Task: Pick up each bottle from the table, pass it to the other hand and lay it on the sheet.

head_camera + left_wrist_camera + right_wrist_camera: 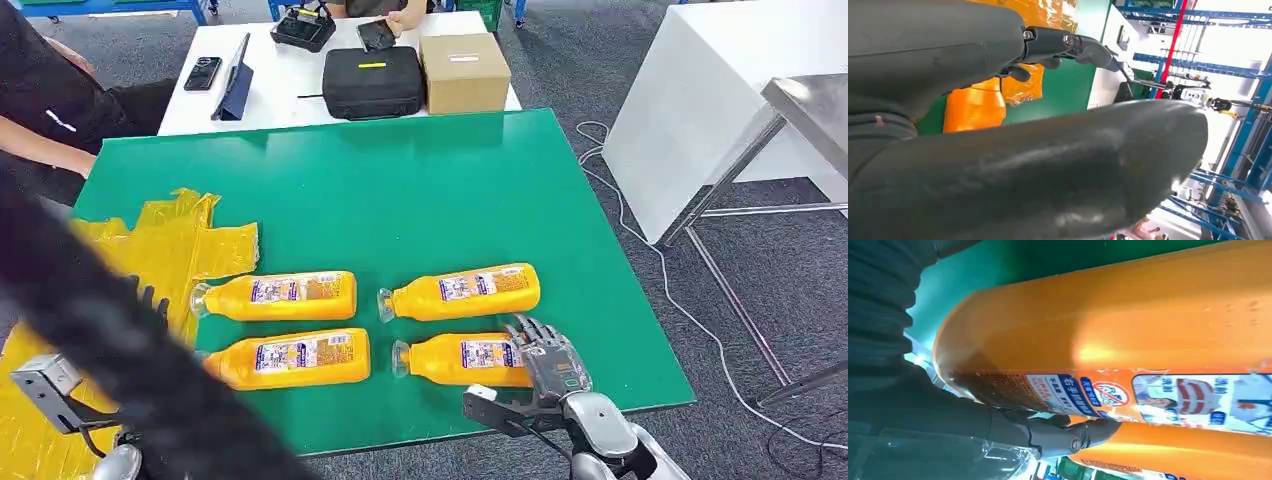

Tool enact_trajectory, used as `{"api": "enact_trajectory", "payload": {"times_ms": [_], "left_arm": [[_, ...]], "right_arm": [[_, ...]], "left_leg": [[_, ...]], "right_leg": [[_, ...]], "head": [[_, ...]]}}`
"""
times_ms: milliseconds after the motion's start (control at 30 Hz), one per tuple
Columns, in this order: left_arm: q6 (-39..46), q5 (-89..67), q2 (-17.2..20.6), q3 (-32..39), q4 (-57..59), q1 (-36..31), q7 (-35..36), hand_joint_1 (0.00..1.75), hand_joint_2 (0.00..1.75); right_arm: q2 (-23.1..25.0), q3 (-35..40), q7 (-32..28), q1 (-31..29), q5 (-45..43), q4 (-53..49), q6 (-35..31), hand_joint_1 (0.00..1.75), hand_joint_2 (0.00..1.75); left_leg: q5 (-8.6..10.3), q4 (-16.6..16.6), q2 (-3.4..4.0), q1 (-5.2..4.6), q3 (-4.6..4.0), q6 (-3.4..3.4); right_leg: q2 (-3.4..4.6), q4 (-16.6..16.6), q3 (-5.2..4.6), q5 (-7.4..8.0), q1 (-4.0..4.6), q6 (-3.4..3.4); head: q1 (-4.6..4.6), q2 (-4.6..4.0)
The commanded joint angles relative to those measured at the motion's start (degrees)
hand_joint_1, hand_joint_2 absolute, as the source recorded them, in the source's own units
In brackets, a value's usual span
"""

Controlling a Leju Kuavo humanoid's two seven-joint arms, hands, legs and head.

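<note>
My right hand (545, 352) settles over the base end of the near-right bottle (462, 359), fingers (1068, 435) still open and reaching over to its far side in the right wrist view, its body pressed close to my palm. The hold is not yet closed; the bottle lies flat on the green worktop (420, 190), not lifted. I judge this the start of the pick: I come in at the base so the cap end stays free for the other hand to take.

Just beyond my fingers lies the far-right bottle (462, 291), parallel, cap pointing the same way. Farther off toward my left arm lie the near-left bottle (290, 358) and the far-left bottle (275, 296). All four sit in a tidy two-by-two, apart enough, I judge, for fingers to slip between.

My left hand (1058, 47) hovers near the yellow sheet (185, 245), fingers part-curled and holding nothing, seemingly ready for the handover. The sheet lies crumpled at the worktop's left edge, no bottle on it yet.

Behind the worktop stands a white table (280, 70) with a black case (373, 82), a cardboard box (464, 72) and a phone (203, 72); a person's arm (45, 150) rests nearby.
</note>
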Motion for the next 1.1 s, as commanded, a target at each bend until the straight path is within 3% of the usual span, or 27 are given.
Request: {"api": "enact_trajectory", "payload": {"times_ms": [33, 367, 400, 433, 933, 1100], "left_arm": [[0.19, 0.77, 0.72, 1.89, 2.21, -1.49, -0.28, 0.00, 0.00], [0.53, 2.45, 0.77, 4.19, 1.68, -0.28, -1.11, 0.00, 0.00], [0.46, 2.41, 0.82, 4.23, 1.87, -0.60, -1.11, 0.00, 0.00], [0.60, 2.33, 0.86, 4.39, 2.39, -1.14, -1.21, 0.00, 0.00], [1.35, 2.31, 0.95, 5.66, 2.16, -0.86, -1.67, 0.00, 0.00], [1.07, 2.12, 0.43, 4.67, 2.97, -1.78, -1.53, 0.00, 0.00]], "right_arm": [[-0.12, 1.05, 1.66, 0.04, 0.11, 5.50, 0.75, 0.00, 1.75], [0.57, 1.09, 0.42, -5.49, 0.68, 13.00, 2.43, 0.00, 1.75], [0.68, 1.03, 0.26, -6.01, 0.41, 13.62, 2.78, 0.14, 1.75], [1.04, 1.18, 0.11, -6.65, 0.17, 14.40, 3.25, 1.75, 1.75], [2.23, 2.50, -1.29, -8.60, -1.53, 17.28, 4.07, 1.75, 1.75], [1.79, 1.24, -0.59, -5.68, -1.77, 14.87, 3.96, 1.75, 1.75]], "left_leg": [[-0.04, -0.11, -0.06, 0.01, 0.21, -0.07], [-0.03, -0.10, 0.09, 0.03, 0.34, -0.05], [-0.03, -0.12, 0.13, 0.01, 0.37, -0.06], [-0.08, -0.09, 0.10, 0.03, 0.38, -0.06], [-0.02, -0.11, 0.04, 0.03, 0.64, 0.00], [0.02, -0.17, -0.08, 0.05, 0.54, -0.06]], "right_leg": [[-0.13, -0.11, 0.24, -0.06, 0.01, 0.01], [0.07, -0.13, 0.32, 0.04, 0.03, 0.01], [0.09, -0.13, 0.34, 0.05, 0.02, 0.01], [0.07, -0.13, 0.41, 0.03, 0.04, -0.01], [0.03, -0.14, 0.64, 0.06, 0.05, -0.04], [-0.16, -0.22, 0.59, 0.06, 0.06, -0.03]], "head": [[0.00, 0.00], [0.00, 0.00], [0.00, 0.00], [0.00, 0.00], [0.00, 0.02], [0.00, 0.00]]}}
